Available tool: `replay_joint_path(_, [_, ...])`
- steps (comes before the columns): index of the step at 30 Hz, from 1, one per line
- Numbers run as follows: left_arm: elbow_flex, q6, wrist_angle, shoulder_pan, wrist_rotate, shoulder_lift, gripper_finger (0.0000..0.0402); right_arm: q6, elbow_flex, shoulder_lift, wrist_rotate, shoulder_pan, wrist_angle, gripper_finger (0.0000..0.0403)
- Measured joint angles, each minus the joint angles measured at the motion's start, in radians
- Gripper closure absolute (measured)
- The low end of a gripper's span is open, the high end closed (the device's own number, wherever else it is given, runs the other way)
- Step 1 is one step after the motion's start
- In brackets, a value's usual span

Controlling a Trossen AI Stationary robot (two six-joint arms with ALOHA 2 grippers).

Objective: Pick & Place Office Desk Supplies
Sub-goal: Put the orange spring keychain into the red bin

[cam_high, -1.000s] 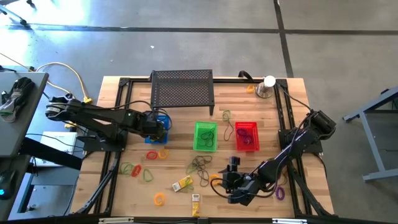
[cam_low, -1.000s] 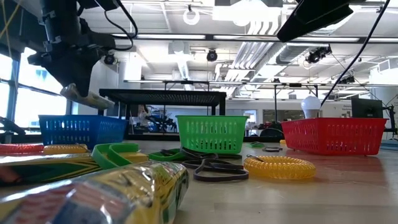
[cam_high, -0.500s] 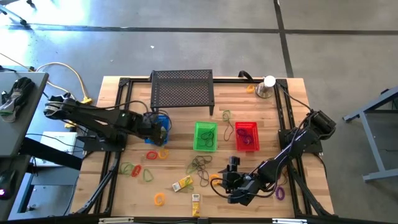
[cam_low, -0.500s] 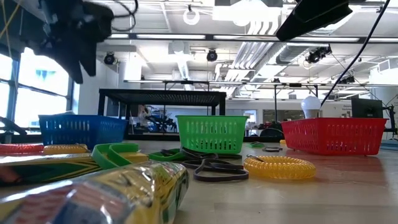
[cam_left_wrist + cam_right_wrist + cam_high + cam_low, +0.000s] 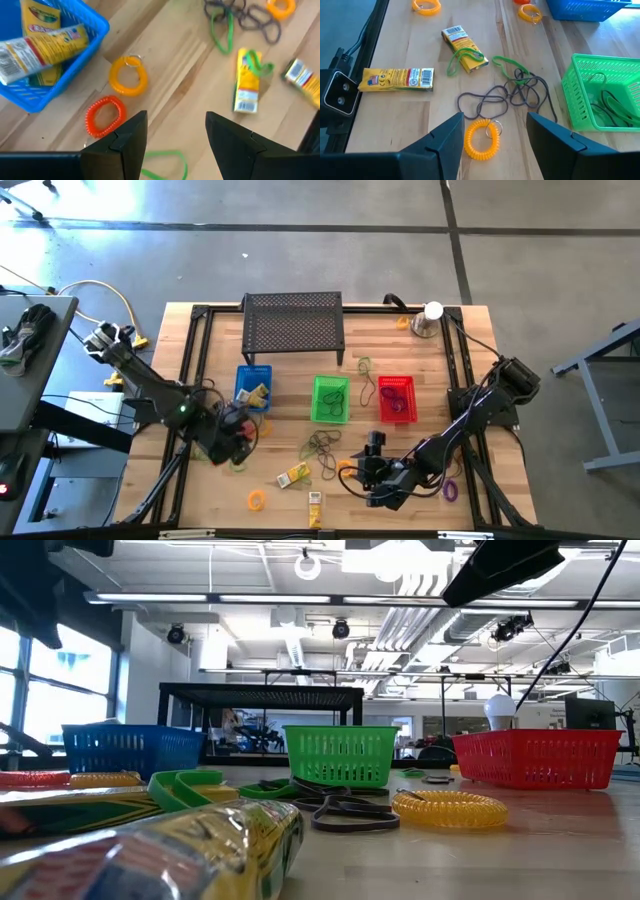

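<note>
— Blue basket (image 5: 253,384) holding what? Yellow crayon packs (image 5: 42,37), lying flat inside.
— And beside it? Left gripper (image 5: 238,442) just in front, fingers spread, empty, above red coil (image 5: 105,116) and yellow coil (image 5: 128,76).
— Farther right of basket? Right gripper (image 5: 374,448), jaws apart, empty, near dark loops (image 5: 506,96).

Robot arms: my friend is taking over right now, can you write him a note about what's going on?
Left tool: open, empty, over the red coil and yellow coil beside the blue basket.
Right tool: open, empty, over another yellow coil.
Done: two crayon boxes in the blue basket; bands in the green basket and red basket.
Left: loose bands, coils and two yellow boxes on the table.
</note>
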Motion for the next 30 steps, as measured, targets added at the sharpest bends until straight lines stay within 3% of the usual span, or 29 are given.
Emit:
replay_joint_path(4, [0.000, 0.014, 0.007, -0.031, -0.002, 0.085, 0.0207, 0.005, 0.000, 0.000, 0.001, 0.000, 0.001, 0.0200])
replay_joint_path(9, [-0.002, -0.245, 0.010, 0.023, 0.081, 0.189, 0.0207, 0.007, 0.000, 0.000, 0.001, 0.000, 0.016, 0.0200])
replay_joint_path(14, [-0.002, -0.166, 0.010, 0.071, 0.116, 0.278, 0.0207, 0.007, 0.000, 0.000, 0.001, 0.000, 0.026, 0.0200])
replay_joint_path(19, [-0.002, -0.276, 0.010, 0.121, 0.158, 0.339, 0.0207, 0.008, 0.000, 0.000, -0.001, 0.000, 0.036, 0.0200])
replay_joint_path(30, [-0.002, -0.247, 0.009, 0.152, 0.188, 0.407, 0.0207, 0.008, 0.000, 0.000, -0.004, 0.000, 0.038, 0.0200])
